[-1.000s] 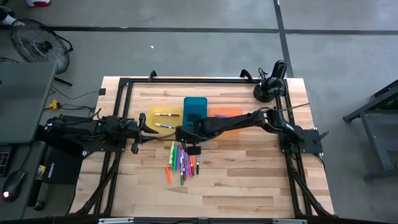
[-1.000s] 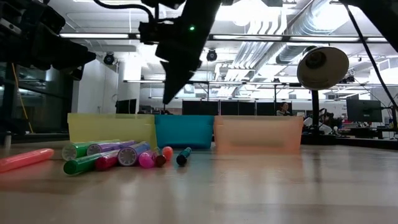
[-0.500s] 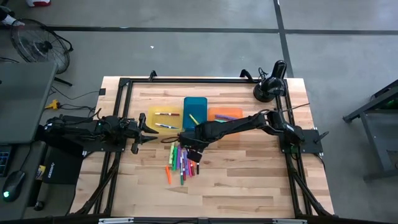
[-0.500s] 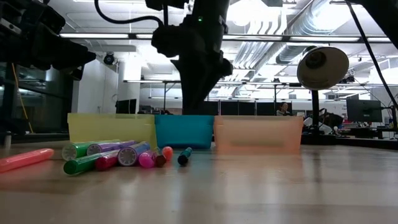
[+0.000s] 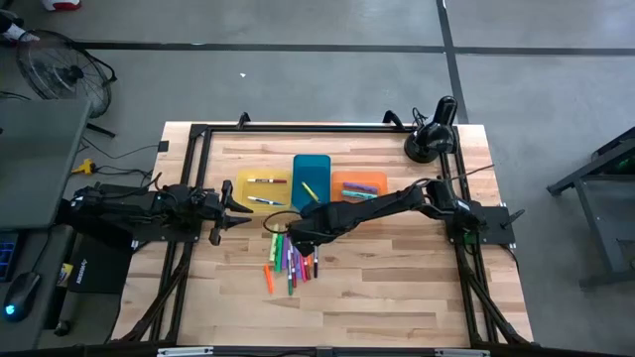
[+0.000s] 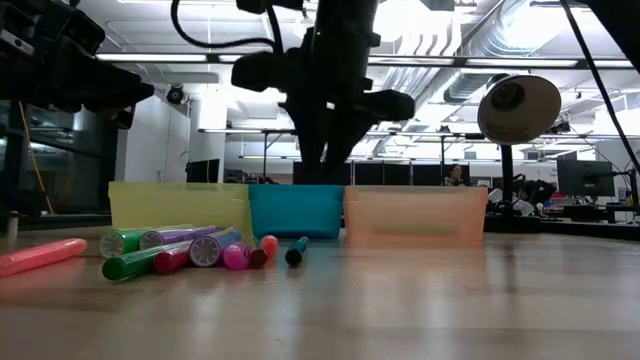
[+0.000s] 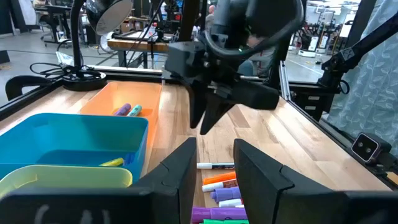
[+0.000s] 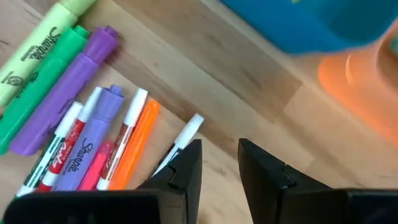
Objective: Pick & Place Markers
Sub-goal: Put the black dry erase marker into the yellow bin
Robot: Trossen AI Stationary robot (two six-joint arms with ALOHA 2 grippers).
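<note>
Dark right gripper poised above loose markers, fingers slightly parted, holding nothing. Left gripper parked beside yellow tray, likewise parted.

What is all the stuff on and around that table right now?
Table: one, pale wood.
Markers: a loose pile, mixed colours, in front of the trays.
Yellow tray: one, leftmost, two markers inside.
Blue tray: one, middle, a yellow marker inside.
Orange tray: one, rightmost, a few markers inside.
Lamp: one, black, far right corner.
Fan: one, on the floor, left.
Left gripper: open, waiting at the left edge.
Right gripper: open, above the pile.
</note>
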